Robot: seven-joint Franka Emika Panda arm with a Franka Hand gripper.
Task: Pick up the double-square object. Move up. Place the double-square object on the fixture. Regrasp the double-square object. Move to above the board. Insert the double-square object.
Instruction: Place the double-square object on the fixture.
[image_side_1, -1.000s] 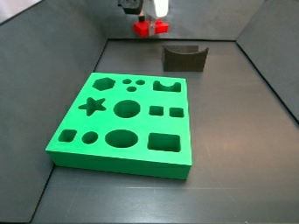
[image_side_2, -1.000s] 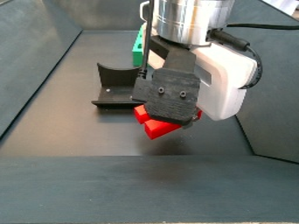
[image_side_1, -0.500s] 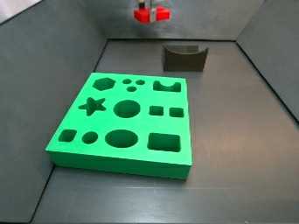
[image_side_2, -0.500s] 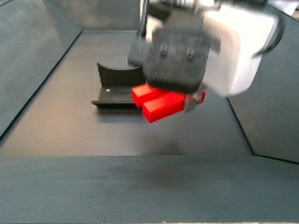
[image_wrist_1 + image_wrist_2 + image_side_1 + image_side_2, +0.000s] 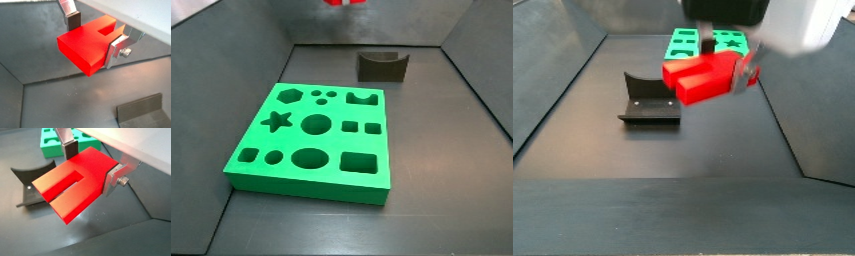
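Note:
The red double-square object [image 5: 87,44] hangs in the air, clamped by its solid body in my gripper [image 5: 93,36], which is shut on it. Its two prongs and the slot show in a wrist view [image 5: 67,185]. In a side view the double-square object [image 5: 700,78] floats well above the floor, to the right of and higher than the dark fixture [image 5: 647,100]. The fixture [image 5: 382,66] stands behind the green board [image 5: 338,142]. Only a sliver of the red double-square object [image 5: 341,3] shows at the upper edge of that view.
Grey walls enclose the floor on all sides. In a wrist view the board [image 5: 48,148] lies beyond the fixture [image 5: 32,185]. The fixture's top [image 5: 141,111] also shows below the held piece.
The gripper has risen steadily with the red double-square object, from close to the floor to well above fixture height. Board and fixture have not moved.

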